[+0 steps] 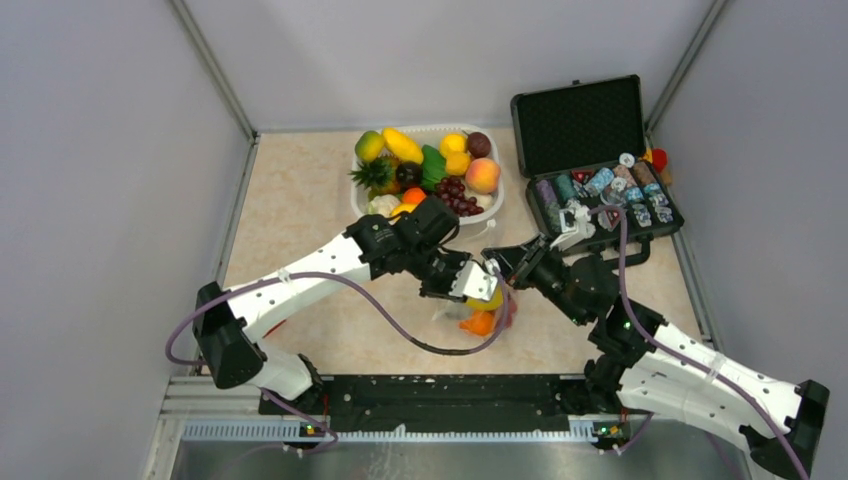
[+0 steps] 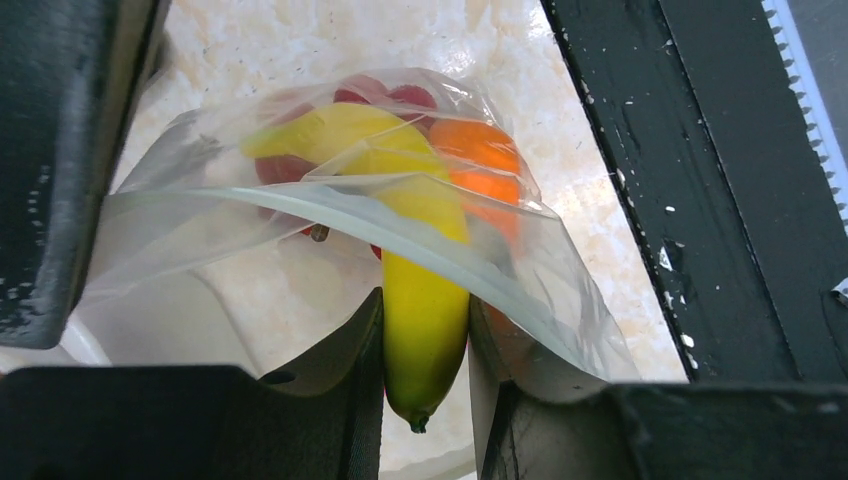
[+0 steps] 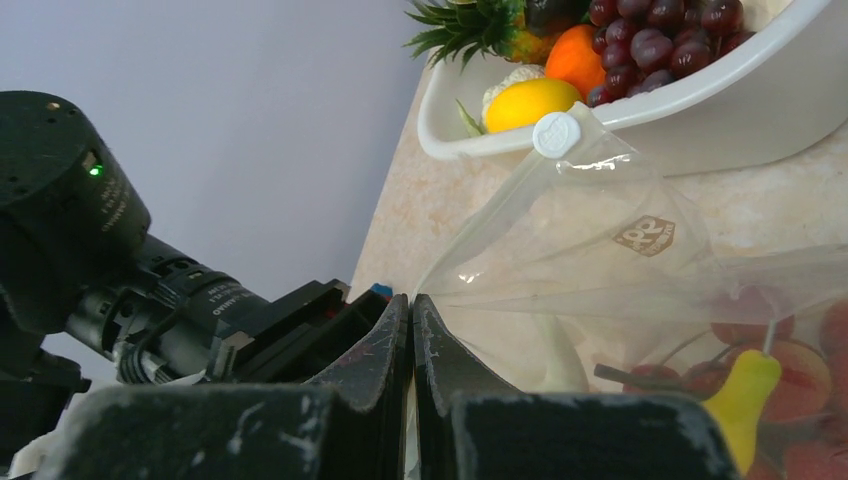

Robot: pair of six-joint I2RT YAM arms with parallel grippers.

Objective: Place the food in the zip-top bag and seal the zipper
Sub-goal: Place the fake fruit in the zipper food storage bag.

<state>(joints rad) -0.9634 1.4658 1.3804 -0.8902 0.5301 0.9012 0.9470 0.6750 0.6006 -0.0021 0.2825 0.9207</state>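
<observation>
Pinching the banana (image 2: 425, 345) half inside the bag (image 3: 600, 250), my left end effector (image 2: 424, 300) faces my right end effector (image 3: 412, 300), which is shut on the bag's edge.

Your overhead view looks down from above and behind the arm bases and takes in the whole bench (image 1: 290, 200). Your left wrist view sits tight behind the left jaws, looking down along them at the bag (image 2: 200, 215) and the banana (image 2: 425, 330) from very close. Your right wrist view sits low behind the right jaws, facing across the bench toward the white tub (image 3: 700, 110). All three views share the bag. Overhead and right wrist also share the white tub.
</observation>
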